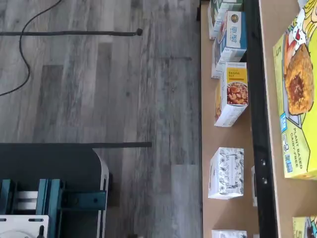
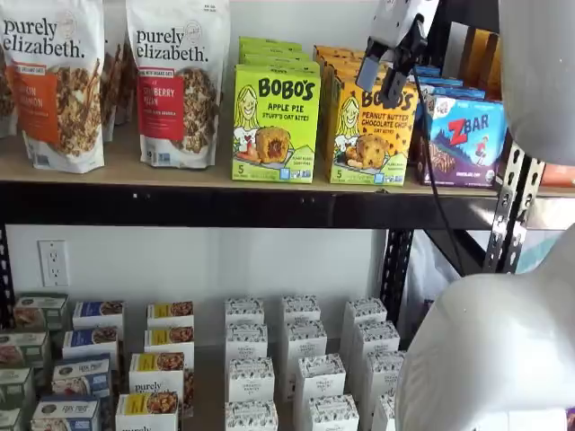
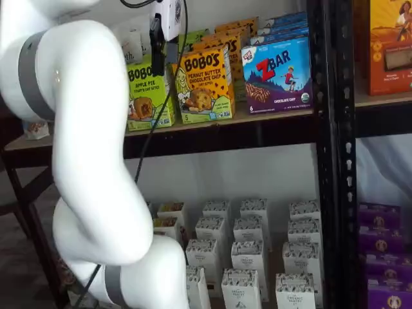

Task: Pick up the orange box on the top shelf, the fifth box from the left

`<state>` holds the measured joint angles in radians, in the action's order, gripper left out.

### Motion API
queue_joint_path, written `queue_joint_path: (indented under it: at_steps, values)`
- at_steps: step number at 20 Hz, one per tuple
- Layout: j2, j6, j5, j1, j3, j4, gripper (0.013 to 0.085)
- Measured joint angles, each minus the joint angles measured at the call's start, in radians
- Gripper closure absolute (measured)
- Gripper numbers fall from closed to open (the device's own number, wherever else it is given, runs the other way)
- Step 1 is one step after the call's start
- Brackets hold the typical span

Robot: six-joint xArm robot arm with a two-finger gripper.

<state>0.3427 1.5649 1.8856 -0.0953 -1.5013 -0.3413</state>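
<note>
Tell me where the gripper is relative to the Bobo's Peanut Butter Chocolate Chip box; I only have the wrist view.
Observer: In both shelf views the gripper hangs near the top of the orange box, with no box in it.
Operator: Give me the finger state.
Observer: Open; the black fingers hold nothing.
Operator: Name the box's neighbours.
Observer: The lime-green Bobo's Apple Pie box stands on one side and the blue ZBar box on the other, all along the front of the top shelf.
</note>
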Motion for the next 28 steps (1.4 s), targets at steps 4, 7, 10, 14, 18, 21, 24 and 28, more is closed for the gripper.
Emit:
queue_joint_path:
  at_steps: [4, 7, 10, 14, 18, 21, 24, 28]
  values:
    - [0.012, -0.057, -0.041, 0.084, 0.018, 0.072, 0.0130]
    - [0.018, -0.077, -0.055, 0.099, 0.031, 0.052, 0.0130]
    - [0.018, -0.081, -0.058, 0.093, 0.029, 0.017, 0.0130]
    - [0.020, -0.065, -0.081, 0.052, 0.022, -0.059, 0.0130]
    - [0.020, -0.040, -0.141, 0.014, 0.023, -0.100, 0.0130]
    - [0.012, -0.021, -0.165, -0.010, 0.020, -0.117, 0.0130]
    - [0.005, 0.006, -0.210, -0.041, 0.025, -0.142, 0.0130]
    - [-0.010, 0.038, -0.271, -0.065, 0.032, -0.148, 0.0130]
